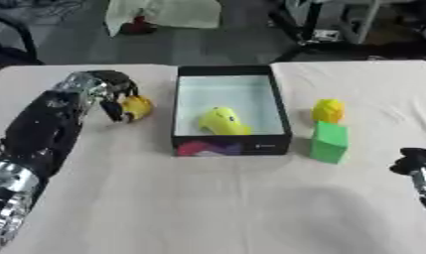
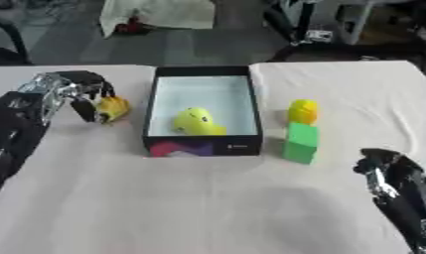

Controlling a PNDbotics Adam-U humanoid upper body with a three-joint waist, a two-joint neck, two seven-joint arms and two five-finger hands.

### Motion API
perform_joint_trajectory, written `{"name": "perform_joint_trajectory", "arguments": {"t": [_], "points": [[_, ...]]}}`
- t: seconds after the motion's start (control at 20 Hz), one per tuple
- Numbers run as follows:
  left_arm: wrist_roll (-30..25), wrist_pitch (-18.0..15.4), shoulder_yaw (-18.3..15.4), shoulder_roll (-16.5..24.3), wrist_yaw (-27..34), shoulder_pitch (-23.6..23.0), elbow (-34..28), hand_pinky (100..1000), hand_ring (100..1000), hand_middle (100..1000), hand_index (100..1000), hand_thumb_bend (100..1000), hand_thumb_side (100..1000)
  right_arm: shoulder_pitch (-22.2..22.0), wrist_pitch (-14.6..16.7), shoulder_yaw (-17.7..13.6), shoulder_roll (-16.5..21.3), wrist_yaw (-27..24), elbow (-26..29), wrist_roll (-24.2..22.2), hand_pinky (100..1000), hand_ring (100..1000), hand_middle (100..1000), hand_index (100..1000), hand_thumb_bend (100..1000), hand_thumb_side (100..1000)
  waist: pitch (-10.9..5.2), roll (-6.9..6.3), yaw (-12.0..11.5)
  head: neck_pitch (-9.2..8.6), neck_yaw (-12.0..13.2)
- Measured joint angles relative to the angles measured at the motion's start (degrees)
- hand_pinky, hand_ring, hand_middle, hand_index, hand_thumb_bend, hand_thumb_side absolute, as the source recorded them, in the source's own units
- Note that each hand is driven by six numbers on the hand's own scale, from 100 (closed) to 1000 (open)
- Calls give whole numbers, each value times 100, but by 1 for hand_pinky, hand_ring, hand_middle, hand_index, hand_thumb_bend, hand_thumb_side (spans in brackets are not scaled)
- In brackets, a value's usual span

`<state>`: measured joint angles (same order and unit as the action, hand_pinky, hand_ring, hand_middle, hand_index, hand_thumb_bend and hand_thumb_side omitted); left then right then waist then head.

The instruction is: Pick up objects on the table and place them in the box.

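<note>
A black box with a pale inside stands mid-table and holds a yellow rounded toy. Left of the box, my left hand has its fingers curled round a small yellow-orange object at table height. Right of the box a yellow rounded object rests on the cloth, with a green block just in front of it. My right hand sits near the lower right edge, away from these objects, and its fingers cannot be made out.
A white cloth covers the table. Beyond the far edge lie a grey floor, dark chair legs and a pale bag with something red.
</note>
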<state>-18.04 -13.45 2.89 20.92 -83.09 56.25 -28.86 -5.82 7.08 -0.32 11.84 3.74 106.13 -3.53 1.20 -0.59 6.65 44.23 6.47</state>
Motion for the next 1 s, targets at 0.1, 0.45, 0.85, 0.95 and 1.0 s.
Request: {"name": "perform_joint_trajectory", "arguments": {"t": [0.1,0.45,0.85,0.95,1.0], "points": [[236,22,-2,-19,-163,-37,33,502,362,370,534,100,100,1,0,0,0,0,0,0,712,605,546,701,100,548,0,0,0,0,-2],[985,-11,-35,-2,-259,-43,-52,458,304,301,467,100,100,0,0,0,-1,0,0,0,712,605,546,701,100,546,0,0,-3,0,-5],[1192,-192,14,385,430,596,-960,470,310,301,478,100,100,-32,-1,0,-1,0,-2,0,712,605,545,701,100,552,-1,0,-39,0,17],[1168,-391,173,371,723,687,-1289,489,329,319,492,100,100,-34,-1,0,0,0,-3,0,712,605,545,701,100,551,-1,0,-39,0,42],[1121,-518,286,347,867,710,-1437,499,339,330,499,100,100,-34,-2,0,0,0,-3,-1,712,605,546,701,100,551,-1,0,-39,0,51]]}}
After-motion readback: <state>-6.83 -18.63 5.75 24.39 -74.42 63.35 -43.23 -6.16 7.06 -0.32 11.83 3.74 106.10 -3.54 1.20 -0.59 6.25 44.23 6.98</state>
